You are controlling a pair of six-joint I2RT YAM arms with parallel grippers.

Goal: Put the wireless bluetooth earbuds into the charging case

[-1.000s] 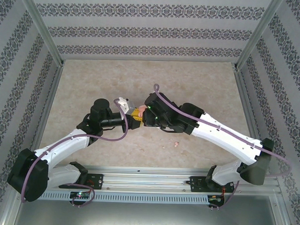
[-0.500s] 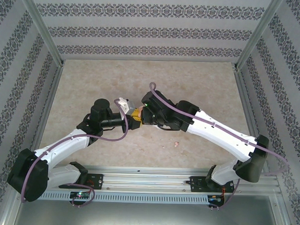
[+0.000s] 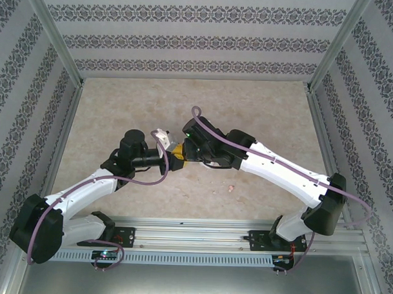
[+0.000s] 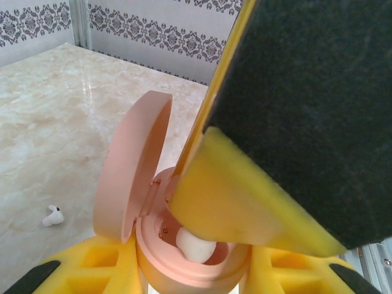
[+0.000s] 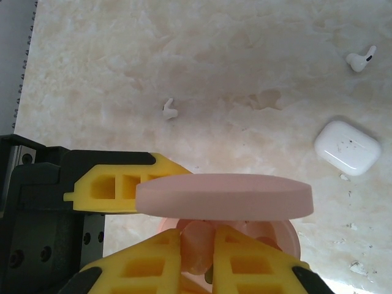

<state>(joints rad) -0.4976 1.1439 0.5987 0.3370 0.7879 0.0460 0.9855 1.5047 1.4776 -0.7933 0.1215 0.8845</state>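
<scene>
White-shelled, both arms reach from the near edge of the desk (image 3: 120, 105) and bend inward at the elbows, so that their wrists meet nose to nose near the desk's middle.

The left tool (image 4: 190, 269) is clamped on the round base of the pink charging case (image 4: 153, 245), with a yellow finger on each side. The hinged lid (image 4: 131, 165) stands up open. The right tool (image 5: 211, 245) comes down onto the case from the opposite side. Its fingers are nearly together, pinching a pale earbud (image 4: 196, 246) that is low inside the open case.

Farther out on the desk, apart from the pink case, rest a closed white charging case (image 5: 347, 147), a white stemmed earbud (image 5: 169, 109) and a second white earbud (image 5: 360, 59).

The count is two arms, two cases and three earbuds: two white lying loose, and one pale in the grip.
</scene>
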